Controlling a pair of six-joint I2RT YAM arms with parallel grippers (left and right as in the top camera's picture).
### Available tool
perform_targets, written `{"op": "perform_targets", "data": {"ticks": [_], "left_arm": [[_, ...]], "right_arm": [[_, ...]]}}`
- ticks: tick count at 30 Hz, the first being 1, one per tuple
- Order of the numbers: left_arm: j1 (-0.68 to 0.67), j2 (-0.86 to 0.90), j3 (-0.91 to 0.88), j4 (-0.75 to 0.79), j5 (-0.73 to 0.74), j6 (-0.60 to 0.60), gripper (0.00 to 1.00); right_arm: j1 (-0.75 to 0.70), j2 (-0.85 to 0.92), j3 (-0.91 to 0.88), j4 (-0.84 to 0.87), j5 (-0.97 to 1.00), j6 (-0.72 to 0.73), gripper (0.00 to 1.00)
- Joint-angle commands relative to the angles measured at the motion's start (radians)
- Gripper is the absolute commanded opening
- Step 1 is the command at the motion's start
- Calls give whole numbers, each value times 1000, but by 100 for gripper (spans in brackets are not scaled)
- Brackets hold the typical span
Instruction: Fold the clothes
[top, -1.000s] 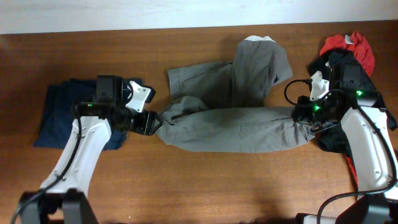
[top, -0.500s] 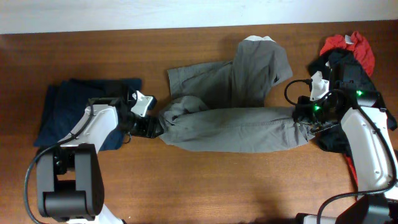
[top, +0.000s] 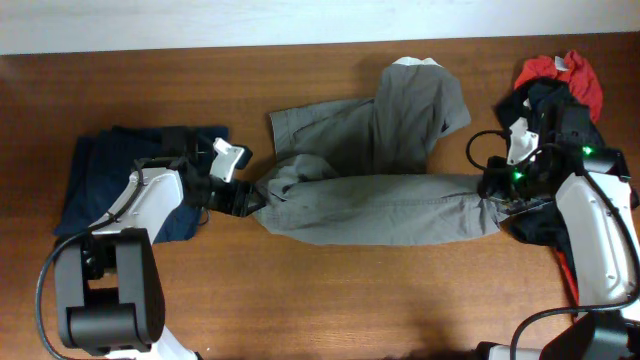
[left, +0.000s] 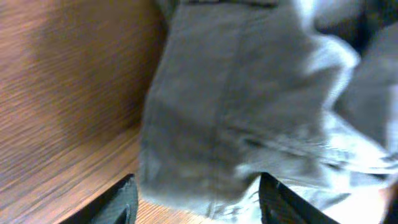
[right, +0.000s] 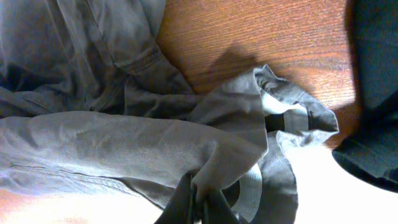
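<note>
Mid-fold: your right end effector (right: 196, 202) pinches the grey shorts (top: 380, 205); left end effector (left: 199, 200) gapes around their edge, so close it next.

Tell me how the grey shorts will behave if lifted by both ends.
Probably floppy: the grey shorts crumple in soft folds where the right gripper pinches them. Lifted by the ends, the long middle would likely sag.

Blurry shorts (left: 249, 112) — left wrist close-up
</note>
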Motion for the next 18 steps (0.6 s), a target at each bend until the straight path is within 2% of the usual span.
{"op": "perform_targets", "data": {"ticks": [1, 5, 8, 18], "left_arm": [[0, 22, -7, 3, 99, 63, 60], [0, 23, -7, -29, 90, 95, 60], [3, 23, -7, -58, 27, 105, 59], [4, 24, -7, -56, 6, 105, 61]], "right_arm": [[-9, -18, 24, 0, 16, -11, 4], [-10, -18, 29, 4, 20, -23, 4], [-19, -18, 43, 3, 23, -27, 4], [-138, -18, 66, -16, -32, -8, 4]]}}
